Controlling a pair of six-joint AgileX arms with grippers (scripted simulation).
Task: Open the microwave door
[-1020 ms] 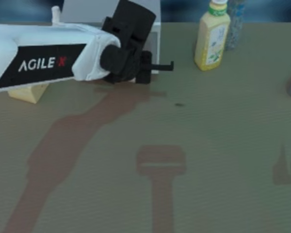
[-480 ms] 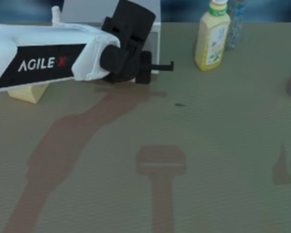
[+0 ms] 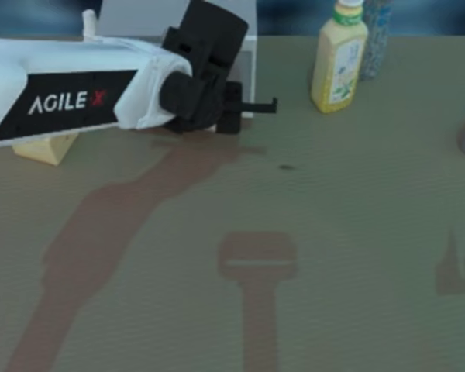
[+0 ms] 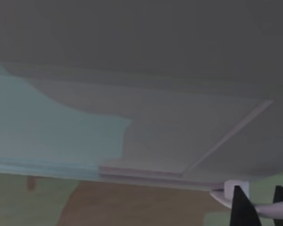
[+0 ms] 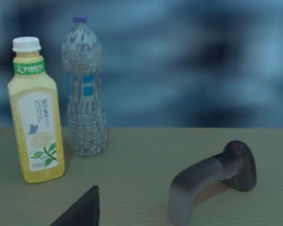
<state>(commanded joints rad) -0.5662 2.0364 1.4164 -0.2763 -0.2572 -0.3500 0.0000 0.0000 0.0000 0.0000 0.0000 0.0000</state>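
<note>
Nothing has shifted over the last second: my left tool [image 3: 248,108] sits unmoved at upper centre-left of the frame, against the microwave [image 3: 139,15]. I cannot tell its finger state. The microwave door [image 4: 146,136] still looks shut, so I judge the pull stalled. Rightward, the counter [image 3: 333,256] lies open before the yellow bottle [image 3: 339,58].

Dim, even light; soft arm shadows on table [image 3: 356,232]; backdrop blurred; left wrist view murky.
</note>
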